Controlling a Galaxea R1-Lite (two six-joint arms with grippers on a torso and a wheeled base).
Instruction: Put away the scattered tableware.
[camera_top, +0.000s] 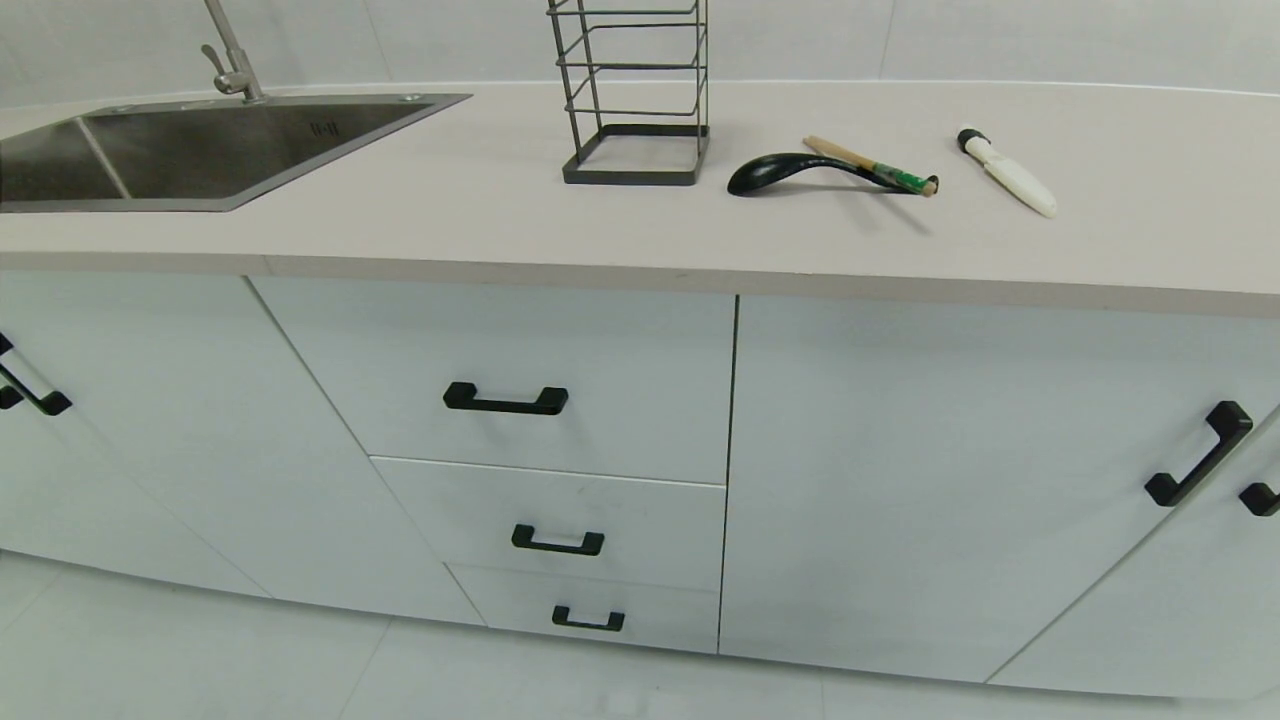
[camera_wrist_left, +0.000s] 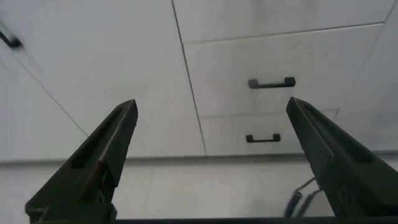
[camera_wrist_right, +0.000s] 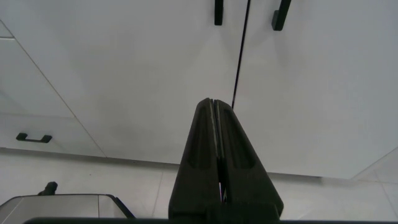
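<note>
On the pale countertop (camera_top: 480, 210) lie a black spoon (camera_top: 790, 171), a wooden stick with a green band (camera_top: 870, 165) crossing the spoon's handle, and a white brush with a black tip (camera_top: 1008, 173) farther right. A dark wire rack (camera_top: 635, 95) stands upright left of the spoon. My left gripper (camera_wrist_left: 211, 109) is open, down low facing the white drawer fronts (camera_wrist_left: 273, 62). My right gripper (camera_wrist_right: 213, 102) is shut with nothing in it, low before the white cabinet doors (camera_wrist_right: 155, 74).
A steel sink (camera_top: 190, 145) with a tap (camera_top: 232, 55) is set into the counter at the left. Below the counter are white drawers with black handles (camera_top: 505, 400) and cabinet doors on either side. A pale floor (camera_top: 300, 670) runs in front.
</note>
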